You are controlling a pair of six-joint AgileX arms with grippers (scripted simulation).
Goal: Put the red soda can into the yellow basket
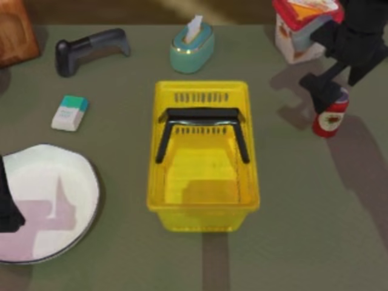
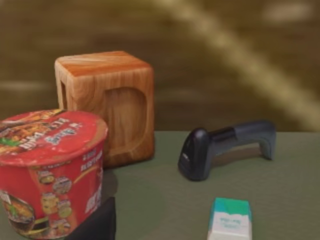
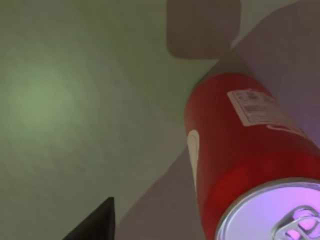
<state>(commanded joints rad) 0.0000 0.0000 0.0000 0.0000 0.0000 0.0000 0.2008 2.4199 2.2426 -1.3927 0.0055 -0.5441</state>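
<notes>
The yellow basket (image 1: 203, 154) sits at the middle of the table, its black handles (image 1: 203, 121) folded across the open top. The red soda can (image 1: 330, 116) stands upright to the right of the basket, well apart from it, with bare green table (image 1: 285, 182) between the two. My right gripper (image 1: 327, 94) hangs directly over the can's top; from above it covers the upper part of the can, and whether the fingers are spread or clenched on the can I cannot tell. The right wrist view looks along the can's red side (image 3: 240, 150) to its silver lid, with one dark fingertip (image 3: 97, 222) showing off to the side, apart from the can.

Behind the can, near the table's far edge, stands a red-lidded white tub (image 1: 300, 27). A teal tissue box (image 1: 193, 45) sits just behind the basket. Left of the basket lie a black scanner (image 1: 91, 50), a small white-and-teal box (image 1: 70, 113) and a white plate (image 1: 48, 203), where my left arm (image 1: 9, 206) rests at the table's left edge.
</notes>
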